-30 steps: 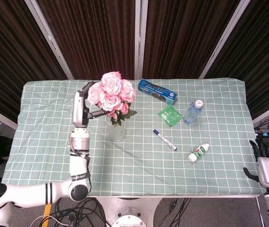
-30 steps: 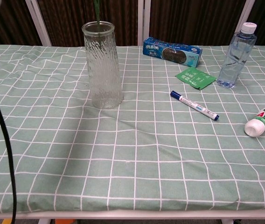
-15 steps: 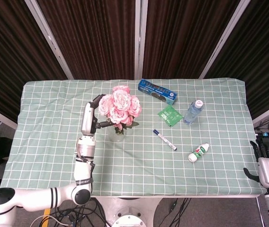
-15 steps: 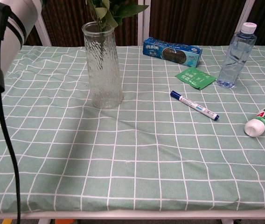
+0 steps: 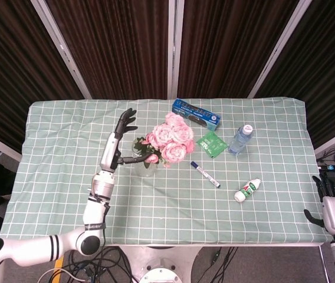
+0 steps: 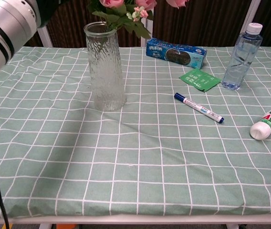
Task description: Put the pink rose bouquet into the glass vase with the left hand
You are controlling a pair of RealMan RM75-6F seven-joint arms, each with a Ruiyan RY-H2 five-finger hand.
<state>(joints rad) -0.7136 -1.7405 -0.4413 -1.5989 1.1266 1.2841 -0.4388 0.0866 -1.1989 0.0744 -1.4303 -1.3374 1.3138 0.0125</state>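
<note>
So the bouquet (image 5: 168, 137) is sitting in the vase (image 6: 105, 67) now, stems down inside the glass, but the pink heads lean off toward the right, over the rim and toward the blue box (image 5: 196, 113). The left hand (image 5: 122, 131) is just to the left of the vase with its fingers spread upward; one finger reaches toward the stems at the rim, and I honestly can't tell if it's touching them or has let go. That's the bit that matters: the flowers tip away from the hand, so their long axis slants up and to the right instead of standing straight. I'd guess the job is basically done unless the lean gets corrected. The right hand (image 5: 332, 206) is way off at the far right edge of the worktop (image 5: 67, 188), fingers up, holding nothing
</note>
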